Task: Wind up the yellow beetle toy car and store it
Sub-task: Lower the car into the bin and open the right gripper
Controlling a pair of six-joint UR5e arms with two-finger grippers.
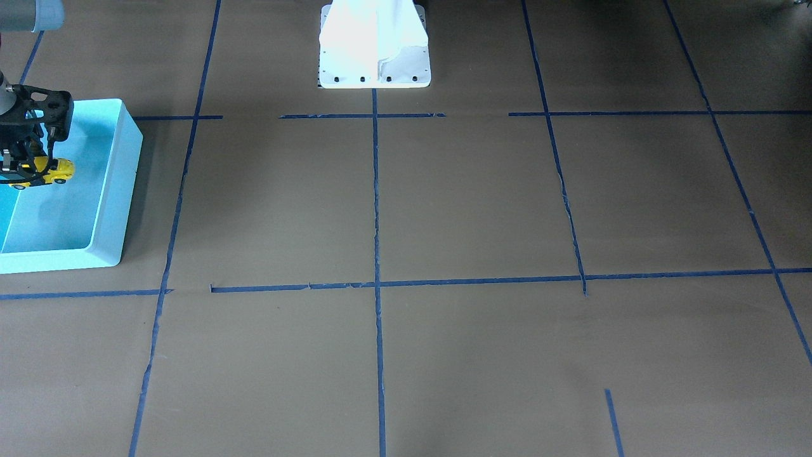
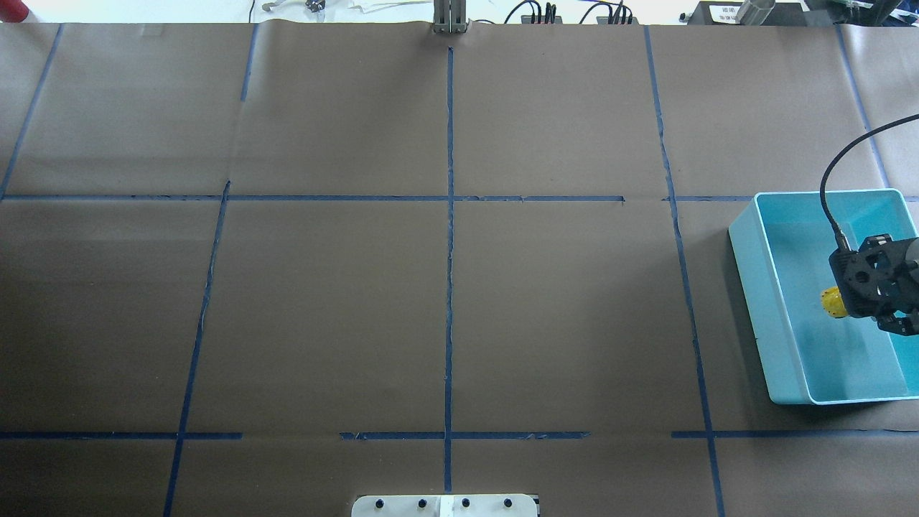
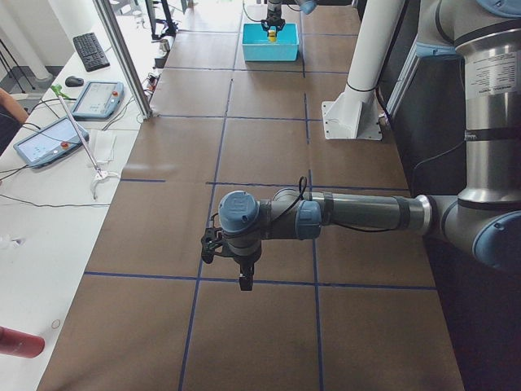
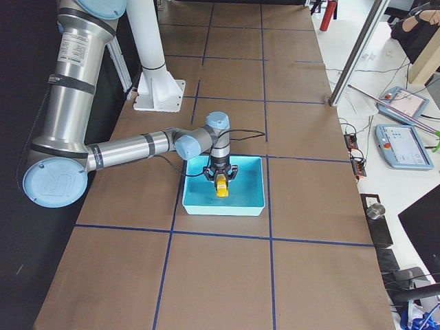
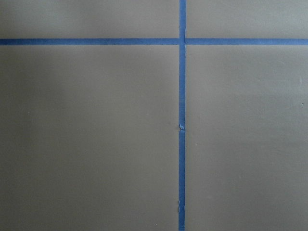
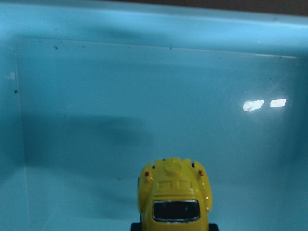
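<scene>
The yellow beetle toy car (image 1: 56, 170) hangs inside the light blue bin (image 1: 117, 190), held between the fingers of my right gripper (image 1: 28, 166), which is shut on it. From overhead only the car's yellow end (image 2: 831, 301) peeks out from under the gripper (image 2: 872, 291). The right wrist view shows the car (image 6: 174, 195) from above, over the bin floor (image 6: 96, 96), with its shadow cast to the left. My left gripper (image 3: 242, 275) hovers low over bare table paper far from the bin; I cannot tell whether it is open or shut.
The bin (image 2: 754, 287) sits at the table's right end. The robot's white base (image 1: 374, 51) stands at the middle of the near side. Blue tape lines (image 5: 182, 120) cross the brown paper. Tablets and cables lie on side desks.
</scene>
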